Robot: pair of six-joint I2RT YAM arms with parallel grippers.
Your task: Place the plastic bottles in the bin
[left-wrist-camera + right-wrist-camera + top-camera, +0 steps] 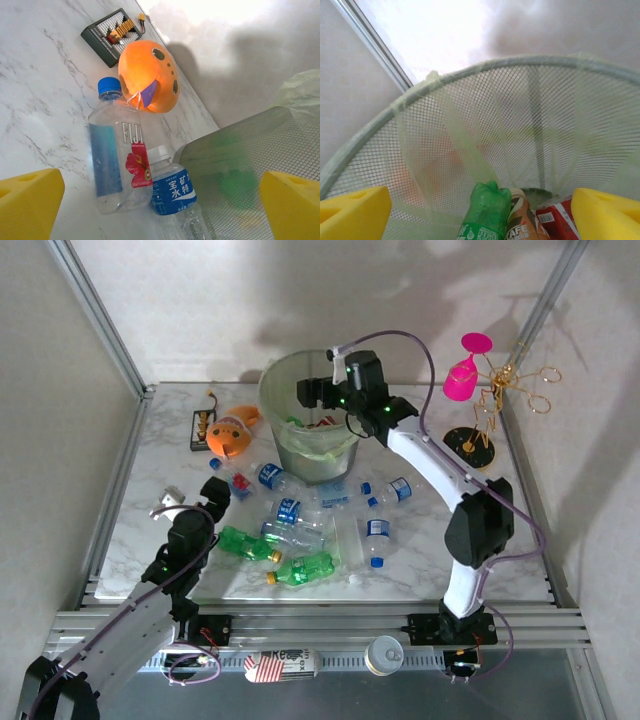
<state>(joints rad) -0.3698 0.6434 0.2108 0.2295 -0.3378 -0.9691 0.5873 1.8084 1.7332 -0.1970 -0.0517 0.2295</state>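
Observation:
The bin (300,425), a pale-green mesh bucket with a green liner, stands at the back middle of the table. My right gripper (318,392) hangs open over its rim. From the right wrist the right gripper (480,212) looks down into the bin (470,125), where a green bottle (484,217) lies beside a brown drink bottle (521,222), free of the yellow fingers (352,210). Several plastic bottles lie in front of the bin, green ones (247,544) and clear blue-labelled ones (377,535). My left gripper (215,498) is open, facing a Fiji bottle (117,155) and a blue-labelled bottle (175,192).
An orange plush toy (232,435) and a black box (203,427) sit left of the bin. A pink goblet (462,375) and a gold wire stand (490,415) are at the back right. Two cans (280,665) lie on the front rail. A red pack (552,220) is in the bin.

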